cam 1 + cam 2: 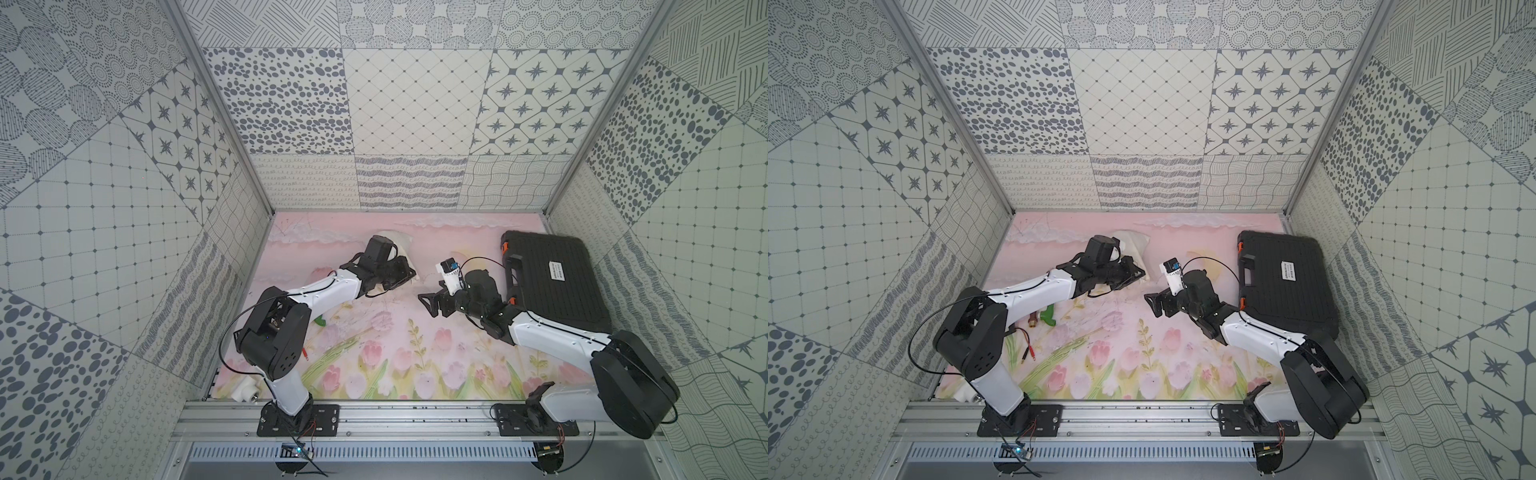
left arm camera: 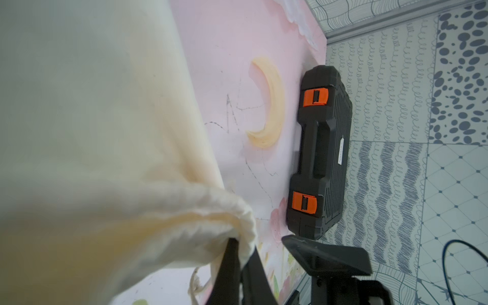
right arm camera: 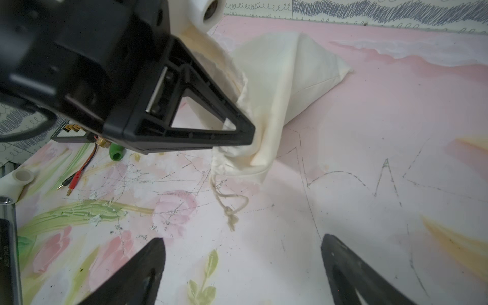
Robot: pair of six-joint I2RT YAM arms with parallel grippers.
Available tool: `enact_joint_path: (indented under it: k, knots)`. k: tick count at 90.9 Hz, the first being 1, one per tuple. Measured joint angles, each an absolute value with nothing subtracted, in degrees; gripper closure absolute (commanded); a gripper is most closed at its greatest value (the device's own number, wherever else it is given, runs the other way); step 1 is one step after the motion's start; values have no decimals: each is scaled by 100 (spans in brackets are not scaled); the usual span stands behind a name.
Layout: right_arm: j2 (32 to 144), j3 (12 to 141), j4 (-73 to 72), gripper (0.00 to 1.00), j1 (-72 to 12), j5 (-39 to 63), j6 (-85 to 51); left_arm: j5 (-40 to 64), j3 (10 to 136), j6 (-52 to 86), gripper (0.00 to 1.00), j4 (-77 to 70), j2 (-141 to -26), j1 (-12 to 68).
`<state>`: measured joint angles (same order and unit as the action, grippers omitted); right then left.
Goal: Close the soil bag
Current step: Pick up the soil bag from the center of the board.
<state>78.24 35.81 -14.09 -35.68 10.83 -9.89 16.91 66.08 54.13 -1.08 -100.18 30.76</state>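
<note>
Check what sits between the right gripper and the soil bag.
Only the drawstring cord of the soil bag, its knotted end dangling above the mat toward the open right gripper; otherwise bare. Clearest in the right wrist view.

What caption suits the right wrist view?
Left jaws pinch the soil bag at its neck; open right jaws face the cord.

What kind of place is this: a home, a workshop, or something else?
Probably a robot test cell, not a home. The left arm and right arm are mounted on an aluminium rail, patterned panels box in the flowered mat, and it carries props such as the soil bag and a black case.
</note>
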Motion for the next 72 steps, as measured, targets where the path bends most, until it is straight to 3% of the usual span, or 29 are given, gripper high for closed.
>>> enact_joint_path:
  k: [15, 30, 52, 60, 72]
  knots:
    - [8235, 3544, -1868, 15, -3599, 1002, -1046, 1503, 6696, 5741, 100, -333, -10099, 3350]
    - [8744, 3553, -2335, 32, -3599, 860, -1044, 1354, 6698, 5918, 100, -414, -10071, 3468]
    - [9153, 3642, -2596, 77, -3599, 943, -1111, 1234, 6694, 6042, 100, -445, -10007, 3518]
    - [9045, 3634, -2615, 99, -3599, 932, -1057, 1179, 6692, 6042, 99, -447, -9955, 3518]
    - [8514, 3610, -2383, 100, -3597, 875, -947, 1135, 6652, 6031, 87, -440, -9889, 3518]
